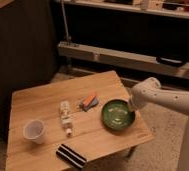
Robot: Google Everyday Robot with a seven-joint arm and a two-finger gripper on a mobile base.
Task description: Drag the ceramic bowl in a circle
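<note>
1 ceramic bowl [116,116] sits with its right rim at the pincer [131,106]; the pincer's grip state is unclear.
</note>
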